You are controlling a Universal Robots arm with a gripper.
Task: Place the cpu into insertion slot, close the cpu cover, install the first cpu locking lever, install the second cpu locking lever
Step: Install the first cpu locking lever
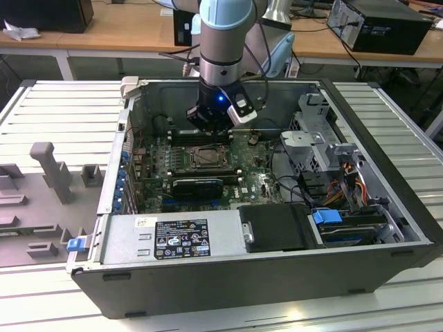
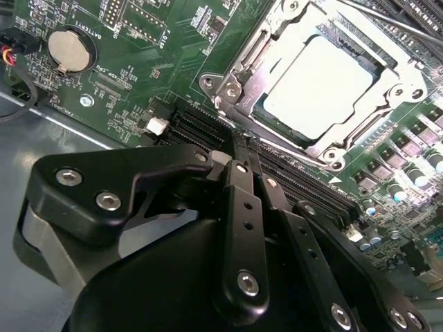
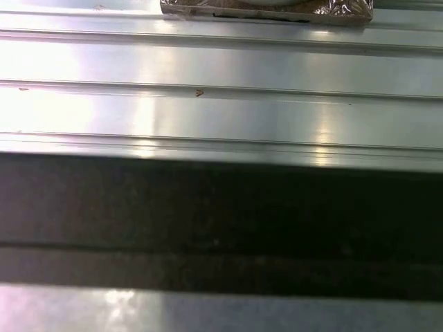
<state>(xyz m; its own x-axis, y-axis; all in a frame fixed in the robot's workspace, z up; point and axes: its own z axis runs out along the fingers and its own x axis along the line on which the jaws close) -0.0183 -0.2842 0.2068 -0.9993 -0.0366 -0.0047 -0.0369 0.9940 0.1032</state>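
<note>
In the second wrist view the cpu [image 2: 317, 86] lies flat in the insertion slot [image 2: 360, 52], its pale top showing through the open centre of the cpu cover [image 2: 243, 88], which lies down around it. A thin metal lever rod [image 2: 391, 24] runs past the socket's far side. My gripper [image 2: 243, 144] is shut with nothing between its fingers [image 2: 239, 180], its tips just above the black memory slots [image 2: 197, 128] beside the socket. In the exterior view the gripper [image 1: 208, 127] hangs inside the case just behind the insertion slot [image 1: 207, 158] on the green motherboard [image 1: 257, 185].
The open computer case [image 1: 387, 207] lies on a ribbed metal table [image 1: 62, 111]. A power supply [image 1: 173, 238], a drive cage [image 1: 311, 138] and cables [image 1: 346, 183] crowd the case. A coin battery [image 2: 69, 48] sits on the board. Grey fixtures [image 1: 52, 169] stand at the exterior view's left.
</note>
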